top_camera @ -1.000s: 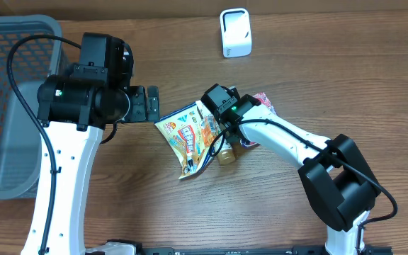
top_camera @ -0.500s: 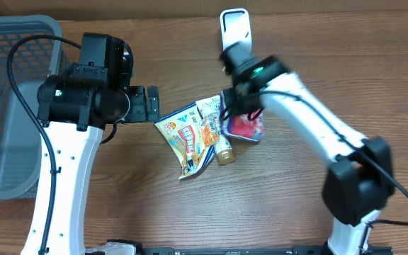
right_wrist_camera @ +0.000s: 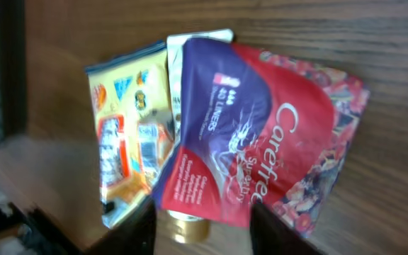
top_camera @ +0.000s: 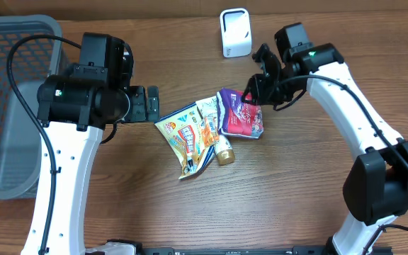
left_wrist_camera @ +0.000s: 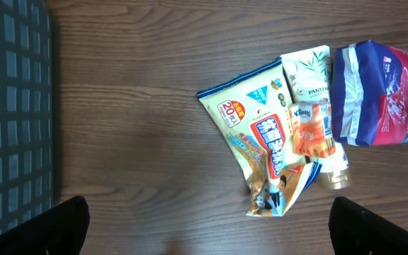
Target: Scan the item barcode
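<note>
Liner pack (top_camera: 241, 120) lies at 6 o'clock from the scanner (top_camera: 235, 32). Right gripper (right_wrist_camera: 200, 209), at the pack's 1 o'clock, stands partly parted, empty; left gripper (left_wrist_camera: 210, 212) gapes wide, empty

Soft, even light from above fills all three views, leaving only faint shadows on the brown wooden table (top_camera: 296, 198) and a slight sheen on the glossy red-and-purple plastic pack (right_wrist_camera: 261, 142), the overhead and left wrist views sharp, the right wrist view smeared and soft, most at its left edge.

Grey mesh basket (top_camera: 6, 64) at left, brown wooden table (top_camera: 261, 198)
</note>
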Available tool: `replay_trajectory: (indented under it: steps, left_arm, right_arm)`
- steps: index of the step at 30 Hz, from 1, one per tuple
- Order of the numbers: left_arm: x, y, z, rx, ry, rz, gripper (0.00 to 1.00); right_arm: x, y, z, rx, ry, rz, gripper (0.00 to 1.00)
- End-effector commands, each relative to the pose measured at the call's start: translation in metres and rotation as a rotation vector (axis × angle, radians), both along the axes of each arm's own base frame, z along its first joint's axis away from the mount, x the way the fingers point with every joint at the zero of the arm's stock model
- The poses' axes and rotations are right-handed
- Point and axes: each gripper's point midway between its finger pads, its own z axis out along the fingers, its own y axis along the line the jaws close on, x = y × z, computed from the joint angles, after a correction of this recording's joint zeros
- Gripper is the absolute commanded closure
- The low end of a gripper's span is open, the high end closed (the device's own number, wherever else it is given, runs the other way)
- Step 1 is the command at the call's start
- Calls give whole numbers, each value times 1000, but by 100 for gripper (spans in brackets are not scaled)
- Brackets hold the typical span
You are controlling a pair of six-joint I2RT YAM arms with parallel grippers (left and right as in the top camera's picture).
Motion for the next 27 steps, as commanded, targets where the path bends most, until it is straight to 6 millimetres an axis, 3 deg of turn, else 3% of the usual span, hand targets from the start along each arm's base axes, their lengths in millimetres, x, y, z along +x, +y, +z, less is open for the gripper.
replay_trajectory:
  steps: [1, 6, 10, 14, 22, 23, 24, 26, 27]
  left_arm:
    - [4, 3, 4, 2, -13, 22, 0]
    - [4, 3, 4, 2, -12, 22, 0]
    - [4, 3, 4, 2, -13, 21, 0]
    - [4, 3, 4, 3, -13, 22, 0]
    - [4, 3, 4, 3, -13, 21, 0]
    - [4, 3, 4, 3, -12, 22, 0]
    - [4, 3, 4, 3, -13, 21, 0]
    - [4, 3, 4, 3, -13, 22, 0]
    - [4, 3, 4, 3, -12, 22, 0]
  right_arm:
    - [-4, 15, -1, -82, -80, 66, 41]
    - [-4, 32, -16, -268, -170, 64, 30]
    - [-9, 47, -39, -418, -213, 77, 21]
    - [-5, 40, -66, -647, -276, -5, 20]
    - [-5, 35, -109, -792, -273, 22, 23]
    - [-5, 34, -113, -800, -265, 25, 26]
    - [-6, 32, -117, -806, -257, 26, 37]
    - [-5, 30, -119, -812, -250, -5, 68]
    - [-5, 29, -118, -813, -248, -20, 88]
